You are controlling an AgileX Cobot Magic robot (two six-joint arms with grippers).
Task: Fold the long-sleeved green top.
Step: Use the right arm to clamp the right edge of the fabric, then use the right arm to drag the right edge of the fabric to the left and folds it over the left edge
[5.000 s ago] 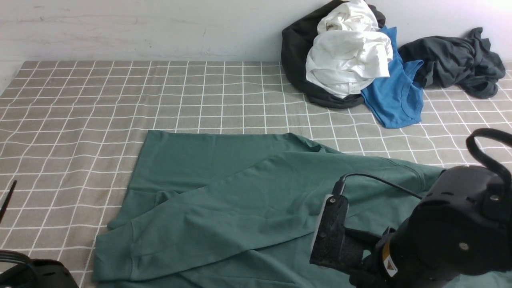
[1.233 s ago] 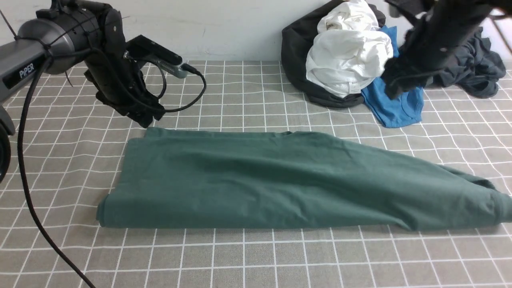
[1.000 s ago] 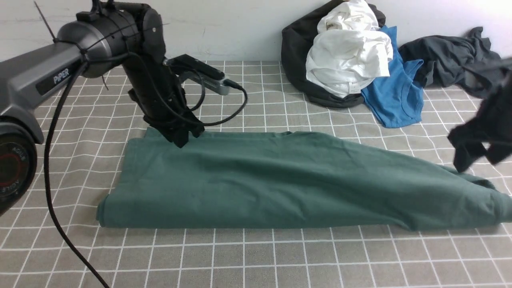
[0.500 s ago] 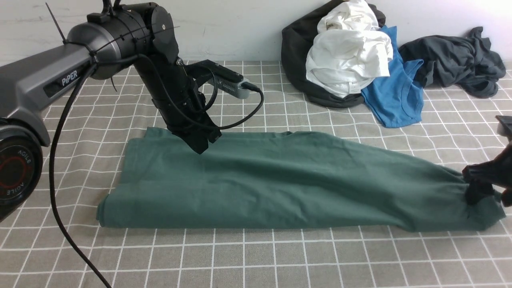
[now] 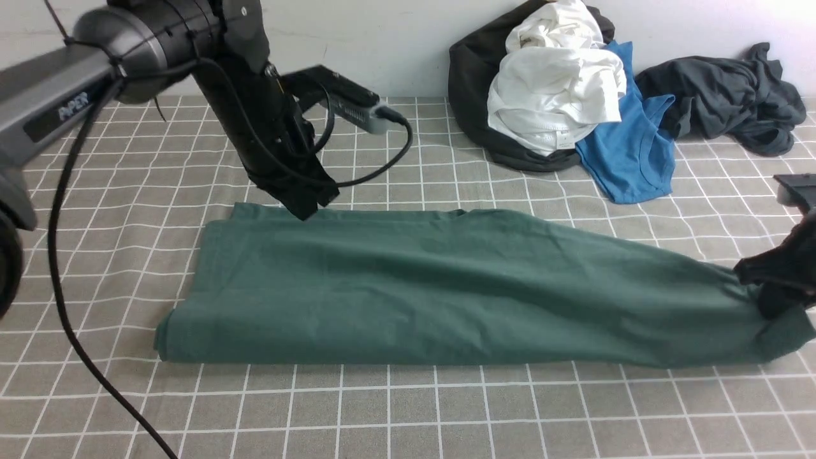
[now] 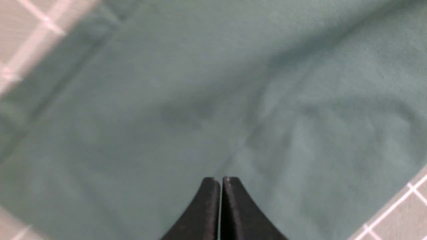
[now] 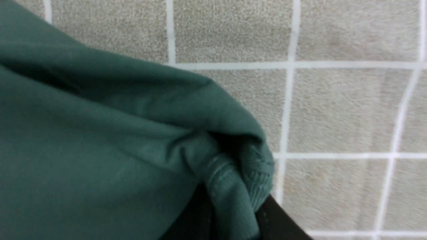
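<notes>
Left end effector (image 5: 307,207), fingers pressed together on nothing, hangs at the far edge of the green long-sleeved top (image 5: 446,293); the right end effector (image 5: 768,305) pinches its ribbed right end. The top lies as a long folded band across the desk (image 5: 408,414), which is covered in grey cloth with white squares. Behind, a pile of clothes (image 5: 554,95) leans at a white wall (image 5: 382,44).

Left gripper (image 5: 307,208) pointing down, jaws together — right gripper (image 5: 770,303) low, clamping.
</notes>
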